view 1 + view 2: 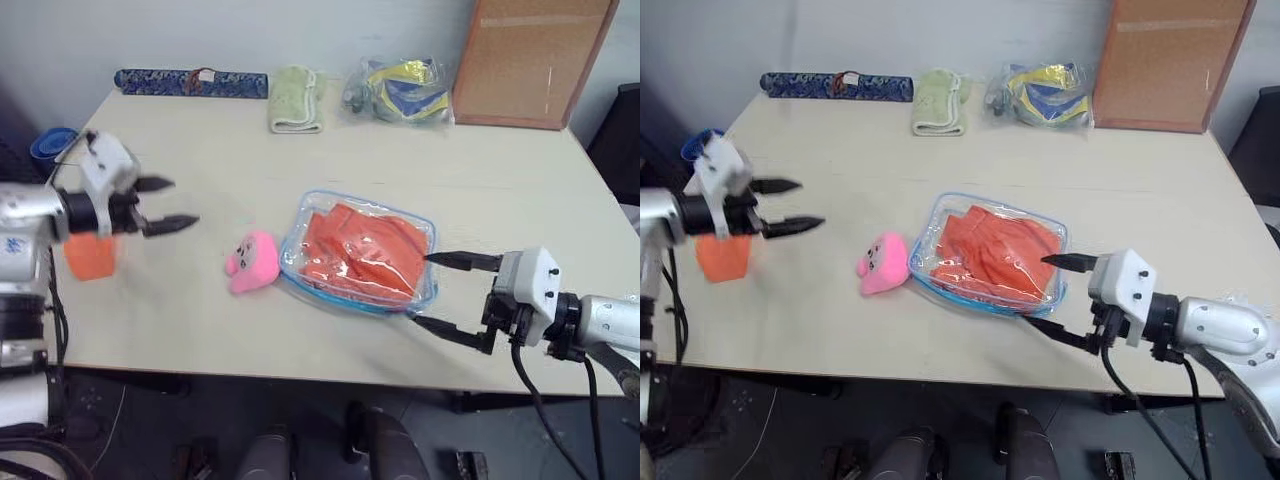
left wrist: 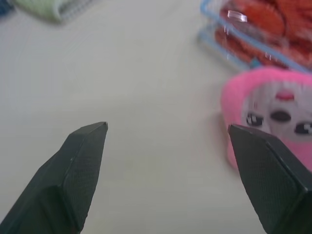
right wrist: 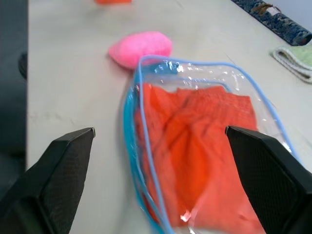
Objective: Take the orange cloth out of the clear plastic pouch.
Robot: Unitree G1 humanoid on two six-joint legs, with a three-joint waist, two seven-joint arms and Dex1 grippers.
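Note:
The clear plastic pouch (image 1: 290,256) with blue edging lies flat at the middle of the table. The orange cloth (image 1: 365,250) is folded inside it. A pink plush charm (image 1: 252,262) lies against the pouch's left end. My right gripper (image 1: 420,289) is open at the pouch's right end, fingers pointing left, with nothing in their grip. In the right wrist view the cloth (image 3: 204,146) lies just ahead between the spread fingers. My left gripper (image 1: 185,202) hangs open above the table's left side, pointing right toward the plush (image 2: 273,107), well apart from it.
A small orange block (image 1: 90,256) stands below the left gripper. Along the back edge lie a dark blue roll (image 1: 190,82), a folded green towel (image 1: 296,98) and a clear bag of yellow-and-blue stuff (image 1: 400,90). A cork board (image 1: 530,60) leans at the back right.

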